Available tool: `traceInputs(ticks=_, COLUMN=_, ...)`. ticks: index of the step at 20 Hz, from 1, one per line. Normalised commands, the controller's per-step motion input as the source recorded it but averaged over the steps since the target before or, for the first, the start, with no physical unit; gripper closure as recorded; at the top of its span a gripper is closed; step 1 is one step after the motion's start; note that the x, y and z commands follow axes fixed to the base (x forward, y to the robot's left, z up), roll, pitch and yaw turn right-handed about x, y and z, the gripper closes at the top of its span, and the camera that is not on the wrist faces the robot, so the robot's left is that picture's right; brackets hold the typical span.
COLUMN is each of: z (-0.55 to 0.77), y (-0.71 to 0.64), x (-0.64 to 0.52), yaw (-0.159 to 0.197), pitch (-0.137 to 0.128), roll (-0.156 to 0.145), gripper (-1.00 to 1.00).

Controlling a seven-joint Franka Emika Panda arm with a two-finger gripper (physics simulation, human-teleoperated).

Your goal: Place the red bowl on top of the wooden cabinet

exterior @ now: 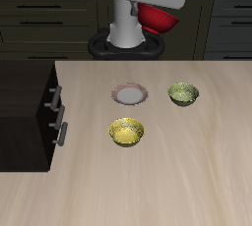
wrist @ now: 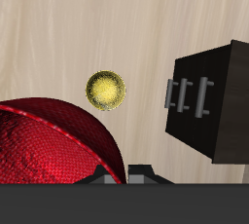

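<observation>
gripper (exterior: 155,4): holding red bowl (exterior: 157,18), raised above bench back edge
bench (exterior: 197,171): light wood
wooden cabinet (exterior: 25,112): dark, at bench side edge

I count three bowls: one red bowl (exterior: 157,18) up in my pincer, one yellow bowl (exterior: 126,132) and one olive-green bowl (exterior: 183,93) on the table (exterior: 187,181). One plate (exterior: 130,94) lies beside the yellow bowl, farther back. One wooden cabinet (exterior: 25,112) stands near it, with what look like three silver handles (exterior: 59,115).
</observation>
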Motion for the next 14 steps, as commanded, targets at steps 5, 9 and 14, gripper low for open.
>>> traceInputs(ticks=5, z=-0.09, y=-0.33, x=-0.06, yaw=-0.015, pitch=0.018, roll=0.013, gripper=1.00)
traceInputs(ticks=9, z=-0.04, y=-0.29, x=-0.06, yaw=-0.023, pitch=0.018, roll=0.035, gripper=1.00)
traceInputs(ticks=14, z=0.04, y=-0.15, x=-0.07, yaw=0.033, pitch=-0.021, roll=-0.013, gripper=1.00)
